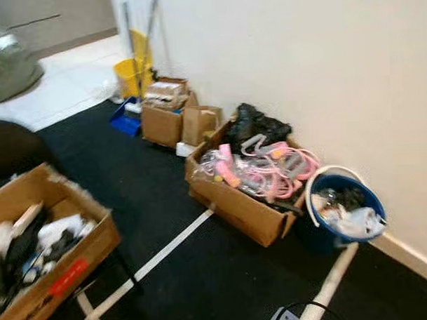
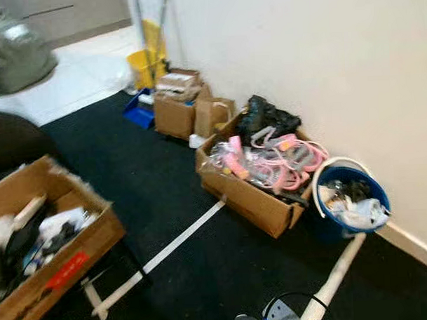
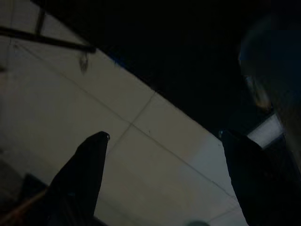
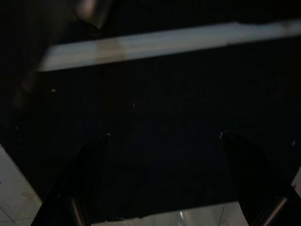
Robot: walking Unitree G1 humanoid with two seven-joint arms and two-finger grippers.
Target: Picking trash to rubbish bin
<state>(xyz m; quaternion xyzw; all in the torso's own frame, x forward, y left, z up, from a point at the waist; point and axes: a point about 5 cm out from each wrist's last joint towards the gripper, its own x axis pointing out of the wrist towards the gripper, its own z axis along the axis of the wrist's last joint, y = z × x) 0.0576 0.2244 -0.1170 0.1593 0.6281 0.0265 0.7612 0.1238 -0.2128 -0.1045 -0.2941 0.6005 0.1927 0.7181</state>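
From the head camera, the round blue plastic bucket with a white handle [image 1: 345, 208], already holding crumpled trash, stands against the white wall [image 1: 323, 72], ahead and to the robot's right. It touches the open cardboard box of pink and grey hoses [image 1: 253, 180] on its left, so the right arm looks the nearer one. A second open cardboard box of mixed black and white scraps [image 1: 44, 246] sits near on the left, well apart from the bucket across black carpet [image 1: 158, 183] crossed by a white tape line [image 1: 167, 249]. Smaller brown boxes [image 1: 173, 116] and a yellow mop bucket [image 1: 133, 71] lie farther along the wall. Which piece is to be picked I cannot tell.

In the left wrist view, the left gripper [image 3: 162, 141] hangs spread and empty over pale floor tiles [image 3: 94, 122].

In the right wrist view, dark and dim, the right gripper [image 4: 164, 139] is likewise spread, holding nothing, above black carpet and a pale strip, probably tape [image 4: 164, 42].
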